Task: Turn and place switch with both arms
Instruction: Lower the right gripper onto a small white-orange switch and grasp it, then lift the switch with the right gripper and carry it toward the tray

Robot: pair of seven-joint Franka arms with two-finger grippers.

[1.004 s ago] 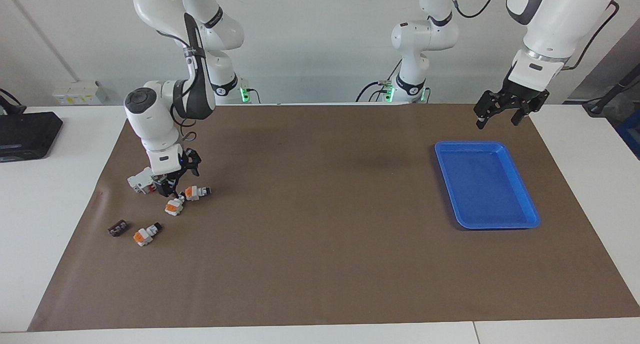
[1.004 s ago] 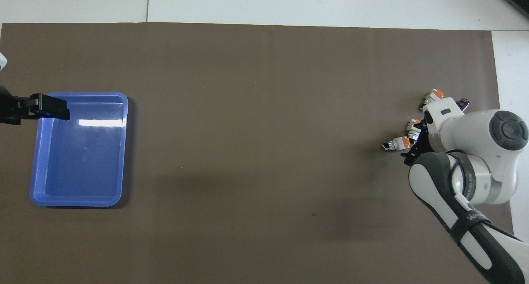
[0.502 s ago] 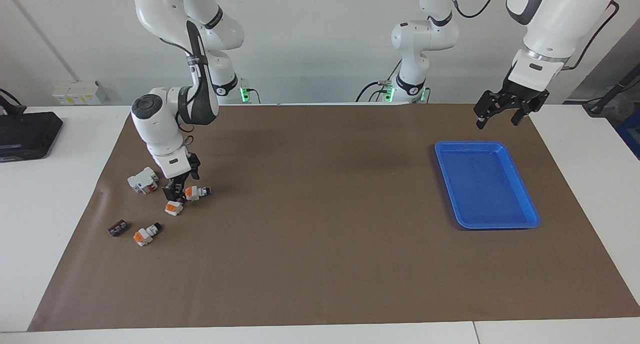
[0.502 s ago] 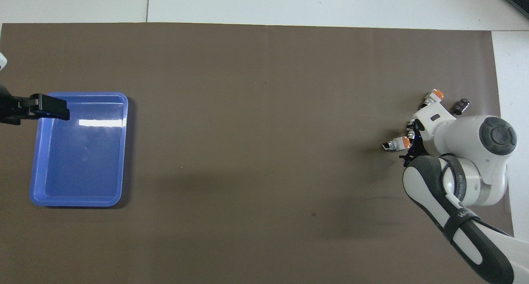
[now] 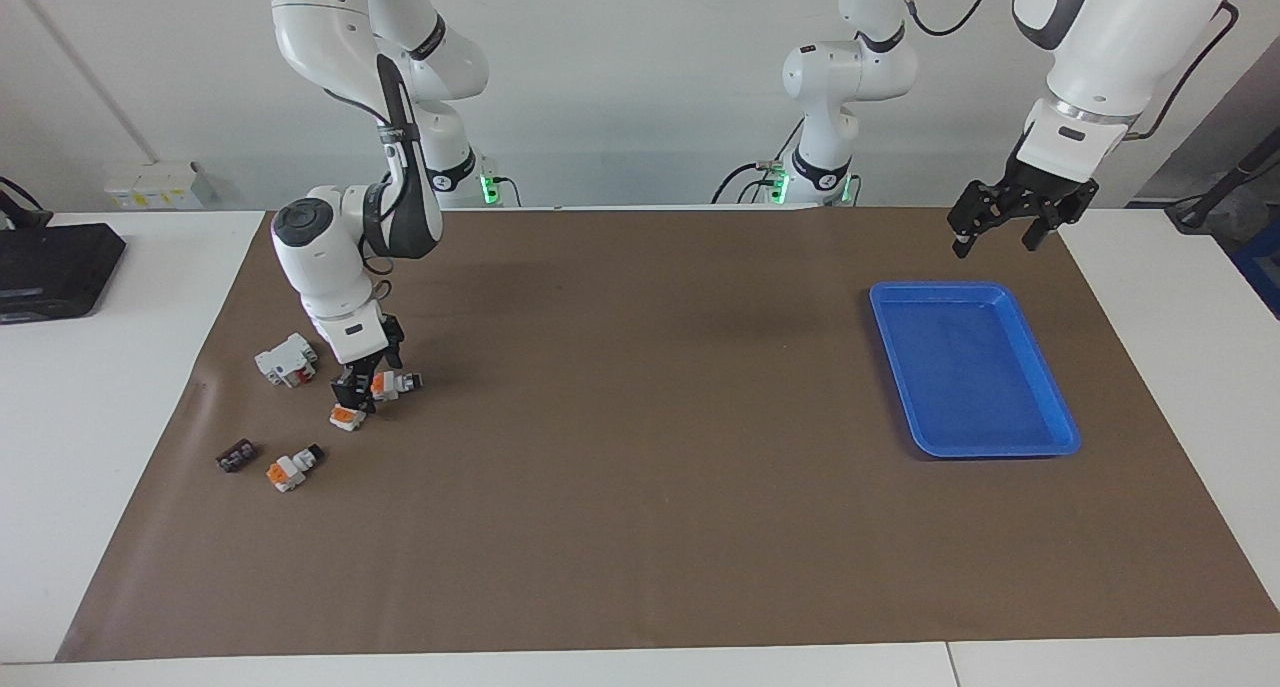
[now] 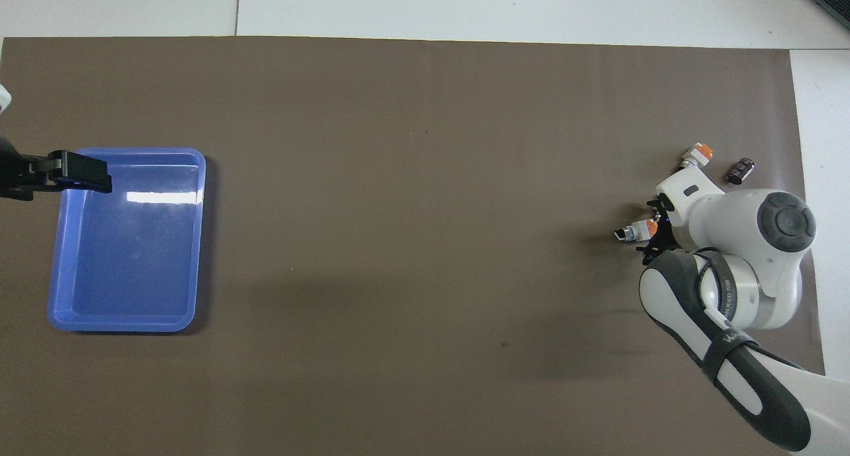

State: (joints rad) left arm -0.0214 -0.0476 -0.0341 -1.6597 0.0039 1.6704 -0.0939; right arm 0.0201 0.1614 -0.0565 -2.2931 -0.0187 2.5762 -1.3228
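The left gripper is held open in the air over the mat by the blue tray, waiting. The right gripper is lowered onto a switch lying on the brown mat; whether its jaws grip cannot be told. Two more switches are seen farther out.

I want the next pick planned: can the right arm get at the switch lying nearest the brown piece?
Probably yes: that switch lies bare on the mat at the right arm's end, nothing over it, and the right gripper is low over neighbouring switches.
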